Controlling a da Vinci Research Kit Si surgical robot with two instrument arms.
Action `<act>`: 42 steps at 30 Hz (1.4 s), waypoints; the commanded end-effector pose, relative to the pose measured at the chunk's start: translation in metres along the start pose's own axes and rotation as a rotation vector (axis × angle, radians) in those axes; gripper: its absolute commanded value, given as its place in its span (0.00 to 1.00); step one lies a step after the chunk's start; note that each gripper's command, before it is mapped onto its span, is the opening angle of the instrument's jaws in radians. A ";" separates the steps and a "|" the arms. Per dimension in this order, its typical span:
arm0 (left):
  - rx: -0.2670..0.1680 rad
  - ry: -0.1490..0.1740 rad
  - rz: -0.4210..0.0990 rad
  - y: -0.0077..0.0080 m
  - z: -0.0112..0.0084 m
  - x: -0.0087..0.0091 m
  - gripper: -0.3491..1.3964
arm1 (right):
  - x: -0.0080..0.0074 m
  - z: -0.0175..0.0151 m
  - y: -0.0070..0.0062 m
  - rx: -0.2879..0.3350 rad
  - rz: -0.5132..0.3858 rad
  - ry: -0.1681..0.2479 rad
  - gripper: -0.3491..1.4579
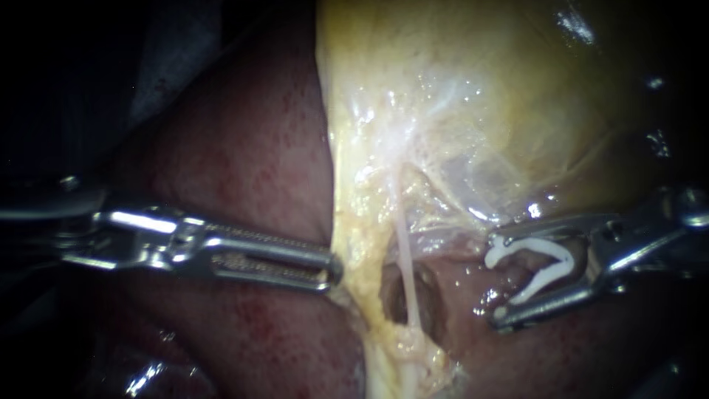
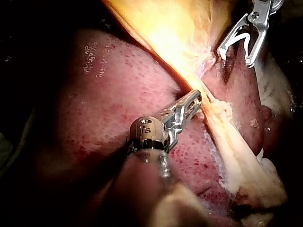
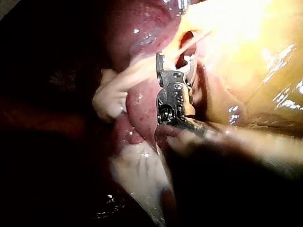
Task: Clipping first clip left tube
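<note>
Holding the yellow tissue edge (image 1: 347,247) where it lies over the liver (image 1: 244,148), my left instrument (image 1: 331,270) has its jaws pressed together on that fold. As I judge it, the pull is what stretches the sheet. My right instrument (image 1: 497,287) stands apart on the other side, its jaws spread wide with the open white clip (image 1: 535,266) seated between them, touching both. Between the two instruments the pale tube (image 1: 405,266) runs thin and straight across a dark window (image 1: 395,299), from the fat below up towards the gallbladder (image 1: 480,89). It is the only tube I can make out clearly, so I cannot say it is the left one. The clip is near the tube but not yet around it. To do this well I would keep the left pull steady. I would bring the open clip in square to the tube, with one leg through the window behind it. I would want both clip tips showing past the tube, and no fat or liver caught, before closing.
</note>
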 end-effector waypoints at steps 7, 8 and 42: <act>0.001 -0.007 -0.003 -0.0002 -0.0004 -0.0003 0.00 | -0.0002 0.0032 -0.0008 -0.007 -0.004 -0.004 0.51; 0.001 -0.007 -0.003 -0.0003 -0.0004 -0.0003 0.00 | -0.0003 0.0037 -0.0008 -0.001 -0.005 -0.007 0.51; 0.000 -0.008 -0.005 -0.0014 -0.0004 -0.0004 0.00 | -0.0015 0.0139 -0.0004 0.038 -0.032 -0.042 0.52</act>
